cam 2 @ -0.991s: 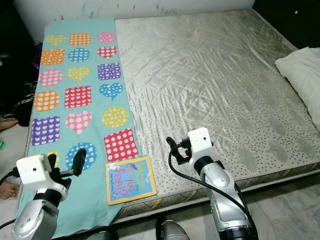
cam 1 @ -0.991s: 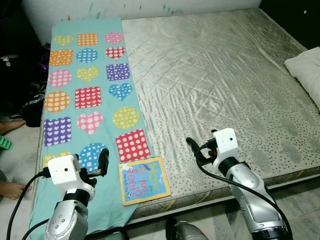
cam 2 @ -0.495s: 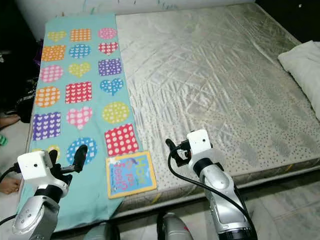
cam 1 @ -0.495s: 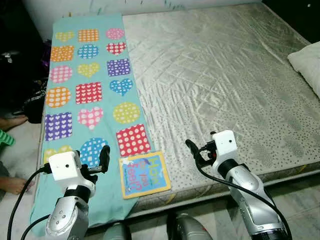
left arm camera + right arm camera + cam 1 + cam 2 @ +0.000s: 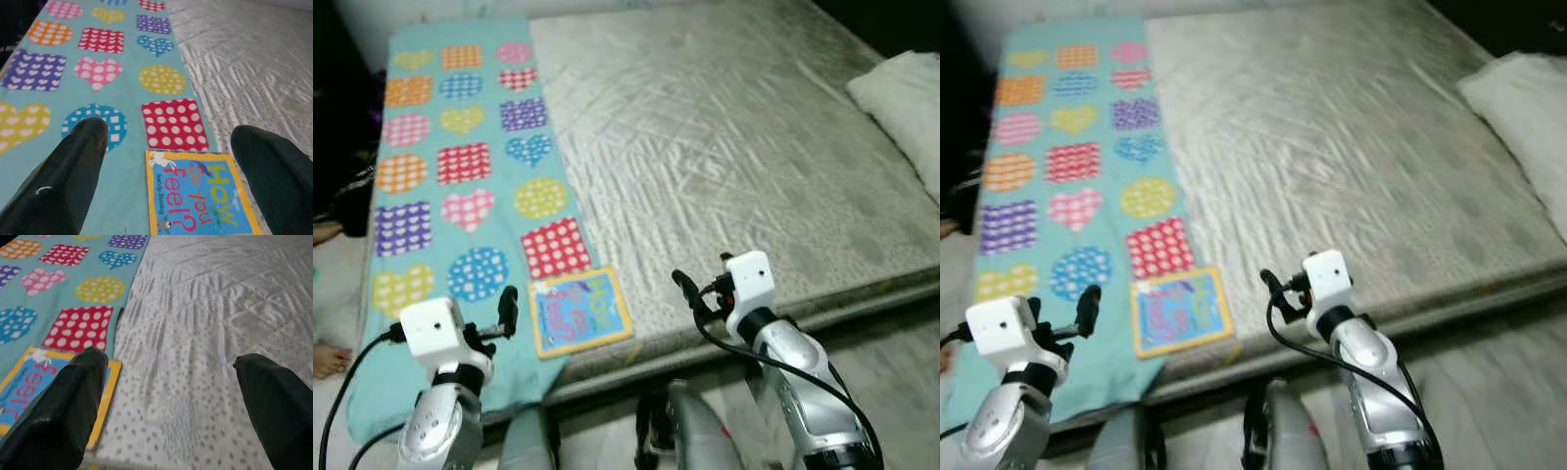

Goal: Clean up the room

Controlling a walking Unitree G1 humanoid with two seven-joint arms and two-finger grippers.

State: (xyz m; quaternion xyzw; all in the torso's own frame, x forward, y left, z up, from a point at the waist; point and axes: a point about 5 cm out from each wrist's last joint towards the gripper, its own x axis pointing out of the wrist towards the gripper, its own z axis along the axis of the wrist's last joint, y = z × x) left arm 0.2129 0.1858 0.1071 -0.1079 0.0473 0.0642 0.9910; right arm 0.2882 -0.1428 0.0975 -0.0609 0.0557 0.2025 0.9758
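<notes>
Both grippers, left gripper (image 5: 506,305) and right gripper (image 5: 683,290), hang spread; the book (image 5: 578,311) lies between them at the mattress (image 5: 724,166) front edge.

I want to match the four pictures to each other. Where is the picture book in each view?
Left eye: book at mattress front edge.
Right eye: book, same edge.
Left wrist: between the open fingers.
Right wrist: beside one finger.
Shared landmark: red dotted square just beyond it.

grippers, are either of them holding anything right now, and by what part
Nothing is held. The left gripper and right gripper are both open, hovering near the book at the mattress edge.
</notes>
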